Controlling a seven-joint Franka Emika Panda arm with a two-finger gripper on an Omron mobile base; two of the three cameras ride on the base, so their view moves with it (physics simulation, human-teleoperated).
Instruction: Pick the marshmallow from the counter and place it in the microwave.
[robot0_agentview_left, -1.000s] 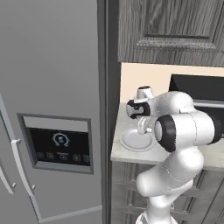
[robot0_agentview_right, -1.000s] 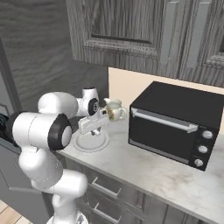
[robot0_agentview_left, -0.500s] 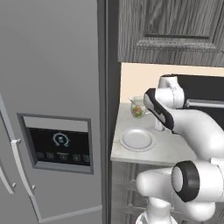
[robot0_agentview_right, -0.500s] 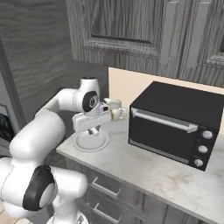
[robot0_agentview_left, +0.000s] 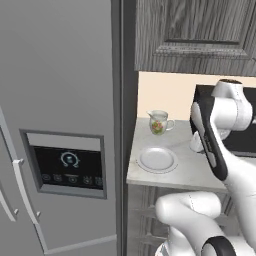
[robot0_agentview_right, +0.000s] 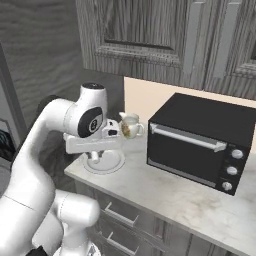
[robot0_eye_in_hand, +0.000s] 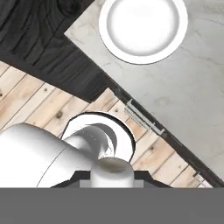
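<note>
Light grey stone-look bench (robot0_agentview_right: 175, 195) is carrying three things along its left end. A round pale plate (robot0_agentview_right: 117, 161) is lying near the bench's front left corner. A small glass jug (robot0_agentview_right: 131, 125) with a printed motif is standing upright behind the plate, near the bench's back edge and apart from the plate. A black boxy oven (robot0_agentview_right: 200, 145) with a bar handle and knobs is sitting to the right of both, its door closed.

The arm is held back over the floor in front of the bench. The hand (robot0_agentview_right: 94, 157) is pointing downward above the floor in front of the bench. From the hand view, the camera is looking straight down on the plate (robot0_eye_in_hand: 143, 28), the bench's front edge (robot0_eye_in_hand: 192, 100), a drawer handle (robot0_eye_in_hand: 144, 117) below that edge and a wooden floor (robot0_eye_in_hand: 26, 100).

Hand state: closed on the marshmallow.

Marshmallow: held between the fingers.

From the left base view, the arm is hiding most of the oven, while the plate (robot0_agentview_left: 157, 160) and jug (robot0_agentview_left: 159, 121) are standing clear on the bench (robot0_agentview_left: 190, 172) beside a tall grey fridge (robot0_agentview_left: 55, 100).
</note>
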